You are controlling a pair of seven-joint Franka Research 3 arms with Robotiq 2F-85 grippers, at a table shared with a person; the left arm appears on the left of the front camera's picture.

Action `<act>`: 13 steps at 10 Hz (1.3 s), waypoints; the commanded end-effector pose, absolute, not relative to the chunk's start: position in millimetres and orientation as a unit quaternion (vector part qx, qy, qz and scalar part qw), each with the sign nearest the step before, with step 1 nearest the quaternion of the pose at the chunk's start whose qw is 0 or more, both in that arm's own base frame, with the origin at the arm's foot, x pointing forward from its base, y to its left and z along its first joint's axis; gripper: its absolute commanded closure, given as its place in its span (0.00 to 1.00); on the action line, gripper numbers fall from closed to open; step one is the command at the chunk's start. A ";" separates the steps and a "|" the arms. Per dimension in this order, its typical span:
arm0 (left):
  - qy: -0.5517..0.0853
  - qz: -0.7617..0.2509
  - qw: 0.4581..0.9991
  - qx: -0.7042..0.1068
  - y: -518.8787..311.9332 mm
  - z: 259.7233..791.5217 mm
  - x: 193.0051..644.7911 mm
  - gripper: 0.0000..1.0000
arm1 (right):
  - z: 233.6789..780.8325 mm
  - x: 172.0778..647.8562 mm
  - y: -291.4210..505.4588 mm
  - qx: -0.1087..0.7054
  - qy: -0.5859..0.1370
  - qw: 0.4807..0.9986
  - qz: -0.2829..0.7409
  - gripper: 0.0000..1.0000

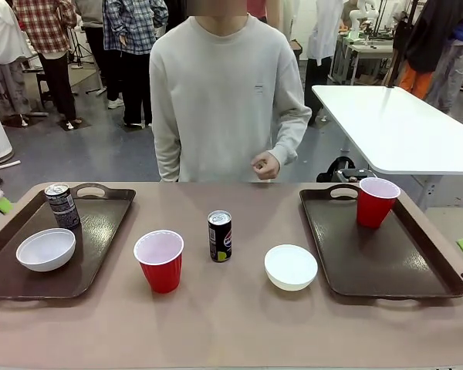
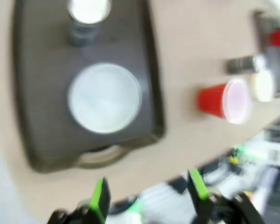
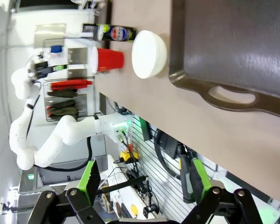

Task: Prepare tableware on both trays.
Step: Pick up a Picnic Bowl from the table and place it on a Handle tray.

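Trays partly set on the desk [image 1: 231, 320]
Left tray [image 1: 100, 231] holds can [image 1: 62, 206] and bowl [image 1: 45, 249]; right tray [image 1: 386, 262] holds cup [image 1: 376, 202]. Left fingers [image 2: 98, 203] and right fingers [image 3: 89, 179] apart, empty.

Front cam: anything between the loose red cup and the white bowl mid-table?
In the front view, one slim dark can stands between the red cup and the white bowl, slightly farther back.
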State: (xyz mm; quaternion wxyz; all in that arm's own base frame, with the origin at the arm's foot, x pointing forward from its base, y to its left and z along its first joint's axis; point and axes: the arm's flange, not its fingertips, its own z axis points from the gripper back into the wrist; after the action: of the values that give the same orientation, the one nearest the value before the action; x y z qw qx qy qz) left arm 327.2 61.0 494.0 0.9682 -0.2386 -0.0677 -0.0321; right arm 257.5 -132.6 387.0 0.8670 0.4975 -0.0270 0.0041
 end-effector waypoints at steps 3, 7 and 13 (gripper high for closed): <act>-0.029 -0.016 0.875 -0.482 118.8 503.3 326.1 0.13 | 448.7 256.5 -65.8 0.308 -0.012 0.950 -0.048 0.00; -0.040 -0.011 0.808 -0.588 150.2 495.5 330.4 0.13 | 504.8 274.8 59.2 0.191 -0.020 0.981 -0.041 0.00; -0.088 -0.023 0.782 -0.617 160.3 483.8 302.3 0.13 | 511.4 264.0 128.7 0.157 -0.003 0.987 -0.016 0.00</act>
State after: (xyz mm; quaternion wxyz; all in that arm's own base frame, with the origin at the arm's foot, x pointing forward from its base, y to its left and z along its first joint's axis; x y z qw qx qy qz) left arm 307.4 172.1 486.4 0.7803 -0.6204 -0.0792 0.0056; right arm 268.8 134.1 510.8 0.9874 0.1577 0.0023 -0.0100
